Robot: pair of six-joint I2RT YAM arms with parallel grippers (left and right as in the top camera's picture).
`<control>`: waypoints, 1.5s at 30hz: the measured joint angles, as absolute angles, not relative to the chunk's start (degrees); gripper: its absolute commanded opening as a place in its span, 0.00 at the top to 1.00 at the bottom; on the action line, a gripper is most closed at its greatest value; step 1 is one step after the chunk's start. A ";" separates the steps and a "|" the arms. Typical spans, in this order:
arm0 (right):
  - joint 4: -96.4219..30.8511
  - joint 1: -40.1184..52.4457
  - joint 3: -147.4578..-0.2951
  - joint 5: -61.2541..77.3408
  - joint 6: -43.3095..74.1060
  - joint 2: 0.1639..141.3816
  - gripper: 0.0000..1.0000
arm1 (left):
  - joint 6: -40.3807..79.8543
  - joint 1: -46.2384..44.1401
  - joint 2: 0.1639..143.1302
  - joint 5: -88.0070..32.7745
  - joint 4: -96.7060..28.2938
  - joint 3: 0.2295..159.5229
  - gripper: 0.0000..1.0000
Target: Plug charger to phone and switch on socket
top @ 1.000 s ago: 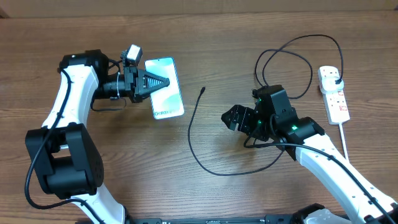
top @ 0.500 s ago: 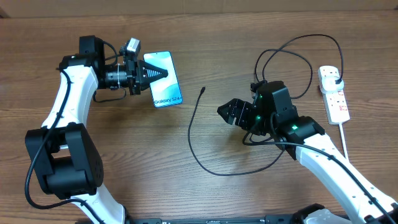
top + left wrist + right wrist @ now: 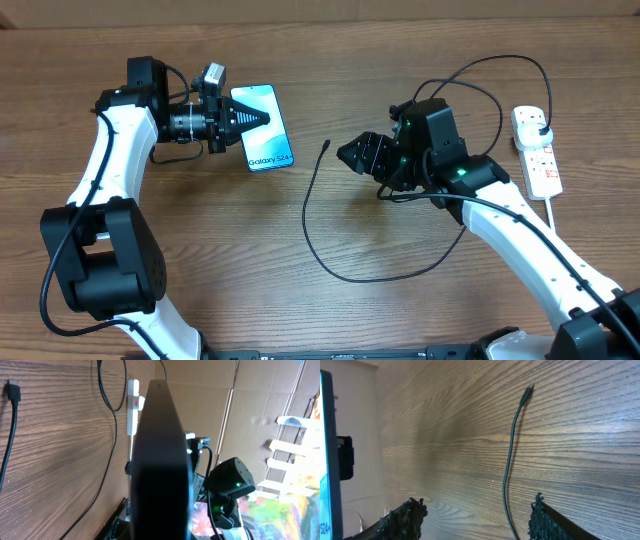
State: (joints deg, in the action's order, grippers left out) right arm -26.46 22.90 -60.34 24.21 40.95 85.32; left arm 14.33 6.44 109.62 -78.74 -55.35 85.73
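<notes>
The left gripper (image 3: 256,118) has its two black tapered fingers pressed together, pinching one slim rectangular phone (image 3: 268,150) with a glossy blue-cyan screen and a dark edge, at the table's rear left. The right gripper (image 3: 350,155) has two ridged black fingers spread and empty, near the one thin black charger (image 3: 508,460), whose small connector tip (image 3: 327,146) lies on the grained wooden table (image 3: 200,260). One white oblong socket (image 3: 538,150) sits far right

I am working in what is looking like a robotics lab: brown wood-grain tabletop (image 3: 250,285), tan cardboard panels (image 3: 255,390) behind.
</notes>
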 measured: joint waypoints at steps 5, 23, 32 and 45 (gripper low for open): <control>-26.68 22.90 -60.34 23.99 41.67 85.47 0.30 | 17.17 6.44 109.62 -78.89 -55.53 85.73 0.96; -28.14 22.90 -60.34 23.53 42.04 85.47 0.30 | 39.18 6.44 109.62 -81.01 -55.66 85.73 0.96; -28.14 22.90 -60.34 23.53 42.04 85.47 0.30 | 49.15 6.44 109.62 -81.01 -55.66 85.73 0.96; -27.55 22.90 -60.34 23.07 42.04 85.52 0.30 | 45.56 6.44 109.62 -80.84 -55.05 85.73 0.96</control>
State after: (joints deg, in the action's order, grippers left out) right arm -27.55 22.90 -60.34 23.07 42.04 85.52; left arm 45.56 6.44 109.62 -80.84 -55.05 85.73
